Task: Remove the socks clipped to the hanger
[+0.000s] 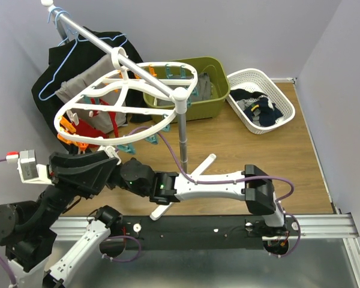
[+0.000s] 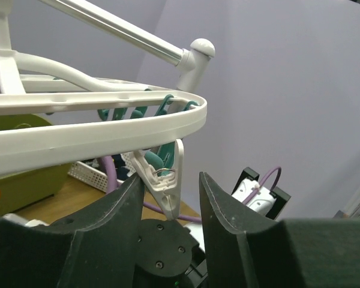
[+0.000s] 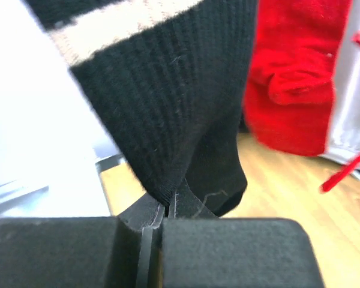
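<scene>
black sock (image 3: 168, 120) hanging under the hanger (image 2: 108, 131) toward the desk's far left corner | right hand (image 3: 162, 210) pinching its lower end tight | left hand (image 2: 171, 186) part open around a white peg (image 2: 165, 174) | step: freeing this sock | next: probably needing a steady downward tug

A white plastic oval lattice hanger (image 2: 108, 129) hangs from a metal rail (image 1: 96, 39), before an olive plastic tub (image 1: 204, 109); right of the tub, a white woven basket (image 1: 250, 73) holds dark socks (image 1: 261, 109); a black ribbed sock (image 3: 168, 102) sits pinched in the right gripper (image 3: 165, 211)
</scene>
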You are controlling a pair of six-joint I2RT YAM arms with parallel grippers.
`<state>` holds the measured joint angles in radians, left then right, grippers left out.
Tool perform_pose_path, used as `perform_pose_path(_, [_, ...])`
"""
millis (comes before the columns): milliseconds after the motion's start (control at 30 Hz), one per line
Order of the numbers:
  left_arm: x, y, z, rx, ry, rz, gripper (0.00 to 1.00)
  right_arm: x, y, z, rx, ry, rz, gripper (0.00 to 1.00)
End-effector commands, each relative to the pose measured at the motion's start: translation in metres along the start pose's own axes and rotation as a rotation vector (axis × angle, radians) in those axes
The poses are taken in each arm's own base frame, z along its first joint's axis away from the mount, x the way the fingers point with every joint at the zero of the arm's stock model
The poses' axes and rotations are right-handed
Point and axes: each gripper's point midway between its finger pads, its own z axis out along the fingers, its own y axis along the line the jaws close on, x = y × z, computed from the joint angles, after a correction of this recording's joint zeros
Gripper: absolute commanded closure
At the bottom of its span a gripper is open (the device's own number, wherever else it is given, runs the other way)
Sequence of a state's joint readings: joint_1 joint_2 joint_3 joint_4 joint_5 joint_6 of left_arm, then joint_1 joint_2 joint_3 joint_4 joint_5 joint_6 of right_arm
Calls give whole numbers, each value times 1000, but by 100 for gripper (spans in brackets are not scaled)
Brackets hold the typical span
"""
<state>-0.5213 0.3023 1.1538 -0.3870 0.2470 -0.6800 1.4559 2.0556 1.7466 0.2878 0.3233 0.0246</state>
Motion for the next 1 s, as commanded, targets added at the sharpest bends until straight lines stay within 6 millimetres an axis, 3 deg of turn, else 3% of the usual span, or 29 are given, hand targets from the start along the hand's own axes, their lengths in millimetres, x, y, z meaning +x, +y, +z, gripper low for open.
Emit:
perform_pose_path(0, [-11, -5, -21, -13, -22, 90, 52, -16, 19, -29, -131, 7, 75, 99])
perform_pose_path(100, [-16, -6, -32, -36, -38, 114, 55, -15, 26, -43, -191, 33, 87, 99])
perform_pose_path(200, [-22, -3, -41, -71, -61, 129, 66, -10, 36, -52, -257, 71, 93, 99])
perform_pose_path(400, [-46, 19, -59, -264, -137, 136, 67, 6, 50, -72, -354, 144, 127, 99])
perform_pose_path(533, [-60, 45, -75, -460, -182, 107, 64, 27, 52, -83, -376, 195, 145, 99])
perform_pose_path(667, [-49, 74, -75, -632, -102, 86, 64, 35, 55, -92, -397, 222, 168, 99])
perform_pose_path(800, [-34, 78, -73, -624, -41, 100, 64, 33, 56, -100, -414, 235, 178, 99])
perform_pose_path(967, [3, 88, -69, -610, 88, 77, 59, 22, 52, -108, -409, 218, 179, 99])
